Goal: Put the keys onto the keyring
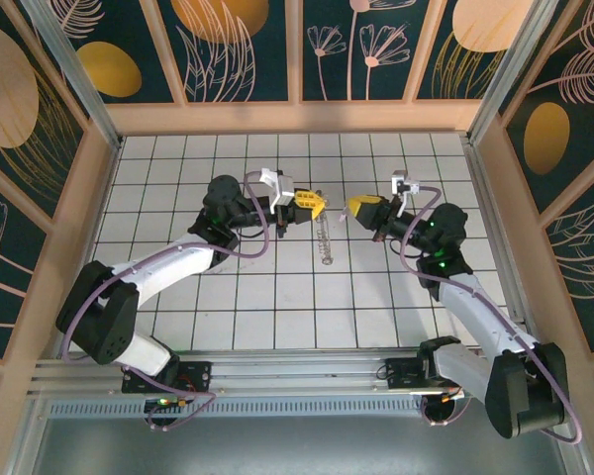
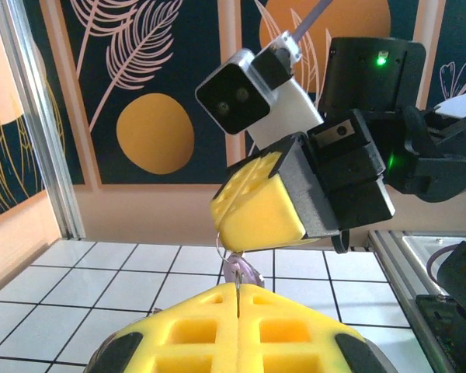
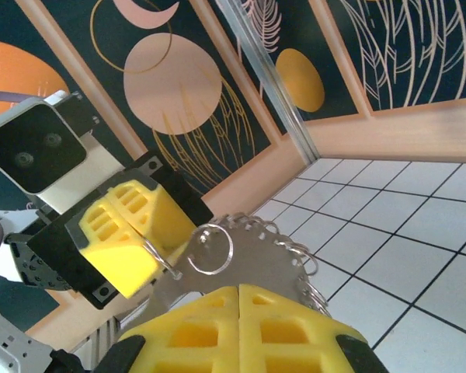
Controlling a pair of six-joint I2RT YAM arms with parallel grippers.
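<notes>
**mo:** ok, top view first. What have we got?

**jax:** Both arms reach in over the white tiled surface and nearly meet nose to nose, a bit toward 12 o'clock from its middle. The left hand is on the 9 o'clock side of the gap and the right hand is on the 3 o'clock side. A pale little chain runs from the gap toward 6 o'clock. Can't tell from up there whether it's hanging or lying flat.

**mo:** left wrist cam?

**jax:** The left hand's yellow pads are pressed together at 6 o'clock with a thin wire nipped in the seam. Up at 12 from that seam sits the key, a tiny lilac-pink bit, right under the right hand. That hand's pads are squeezed tight too.

**mo:** and the right wrist?

**jax:** The right hand is at 6 o'clock, pads pressed together and pinching the key's flat grey metal part. The keyring, a thin round wire hoop, lies against that metal at about 11 o'clock from the seam. At 9 o'clock from the hoop is the left hand, with a short curl of wire bridging from its pads to the hoop, so it looks like it's gripping the keyring. Chain links trail off toward 3 o'clock.
</notes>
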